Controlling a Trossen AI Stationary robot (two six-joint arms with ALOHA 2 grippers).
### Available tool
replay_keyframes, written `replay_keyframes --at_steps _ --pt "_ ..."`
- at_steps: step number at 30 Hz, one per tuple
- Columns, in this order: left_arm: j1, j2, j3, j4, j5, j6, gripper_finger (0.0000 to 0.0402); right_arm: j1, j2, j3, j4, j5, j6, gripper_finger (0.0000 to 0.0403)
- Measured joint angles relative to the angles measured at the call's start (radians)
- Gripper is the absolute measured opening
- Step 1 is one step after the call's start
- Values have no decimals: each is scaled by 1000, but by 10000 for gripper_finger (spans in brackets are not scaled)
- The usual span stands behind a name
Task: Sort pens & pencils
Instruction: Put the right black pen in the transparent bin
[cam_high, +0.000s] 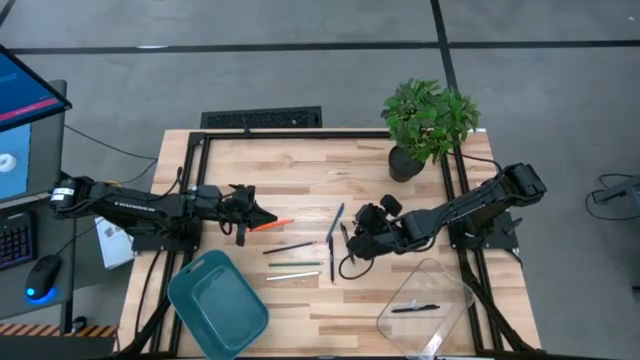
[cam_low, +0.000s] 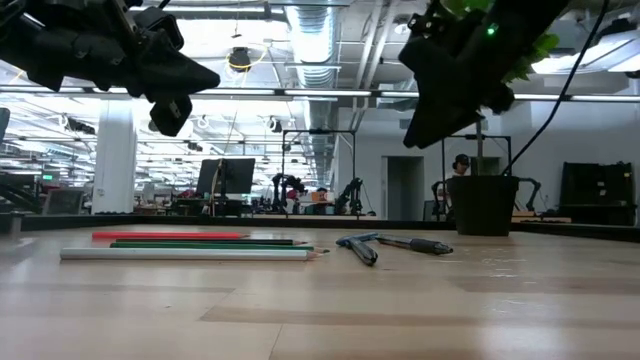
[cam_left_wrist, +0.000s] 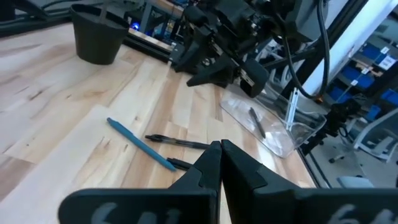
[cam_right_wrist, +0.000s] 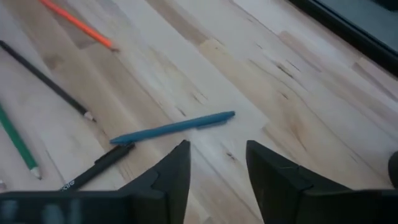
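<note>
My right tool (cam_high: 352, 240) hangs above the desk (cam_high: 300, 165) with its fingers (cam_right_wrist: 171, 177) apart and nothing between them, just beside the blue pen (cam_right_wrist: 172, 127). That pen lies near the middle of the desk, with one black pen (cam_high: 346, 236) touching or nearly touching its lower end and another a little to the right. On the far side of the blue pen from my right tool lie the pencils: an orange one (cam_high: 272, 225), a dark one (cam_high: 288, 247), a green one (cam_high: 294, 264) and a pale one (cam_high: 292, 275). My left tool (cam_high: 262, 218) has its fingers together, empty, above the orange pencil's end. Another black pen (cam_high: 414, 309) lies in the clear tray (cam_high: 452, 290), well apart from the blue pen. A teal tray (cam_high: 217, 303) sits near the pencils, and a plant (cam_high: 428, 118) stands beyond the blue pen.
</note>
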Motion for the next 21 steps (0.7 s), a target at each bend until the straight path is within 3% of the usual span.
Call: replay_keyframes --at_steps 7,21 --pt "0 0 0 0 82 17 22 -10 0 0 15 -3 -84 181" --pt "0 0 0 0 -44 70 70 -30 0 0 54 -12 -162 181"
